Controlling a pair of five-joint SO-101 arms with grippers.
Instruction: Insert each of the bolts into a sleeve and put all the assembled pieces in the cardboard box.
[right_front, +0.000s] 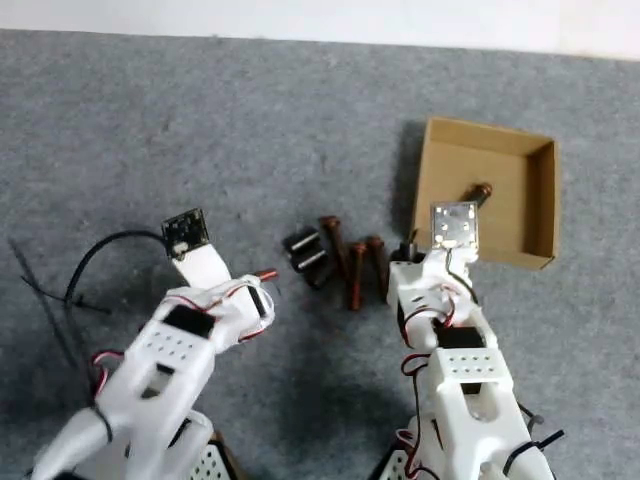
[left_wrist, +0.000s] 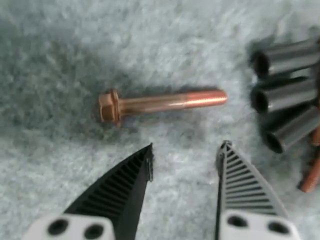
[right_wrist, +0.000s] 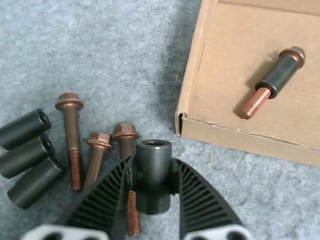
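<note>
A copper bolt (left_wrist: 160, 102) lies flat on the grey felt just ahead of my left gripper (left_wrist: 186, 150), which is open and not touching it. In the high view this bolt (right_front: 265, 274) pokes out beside the left gripper (right_front: 256, 290). My right gripper (right_wrist: 152, 165) is shut on an upright dark sleeve (right_wrist: 152, 175), close to the cardboard box (right_wrist: 240, 137). Three loose bolts (right_wrist: 70, 135) and three loose sleeves (right_wrist: 25, 155) lie between the arms. Inside the box (right_front: 480, 128) rests one assembled bolt and sleeve (right_front: 477, 193).
The loose sleeves (right_front: 305, 252) and bolts (right_front: 357, 275) cluster mid-table. A black cable (right_front: 95, 255) loops on the felt left of the left arm. Open felt stretches across the far side of the table.
</note>
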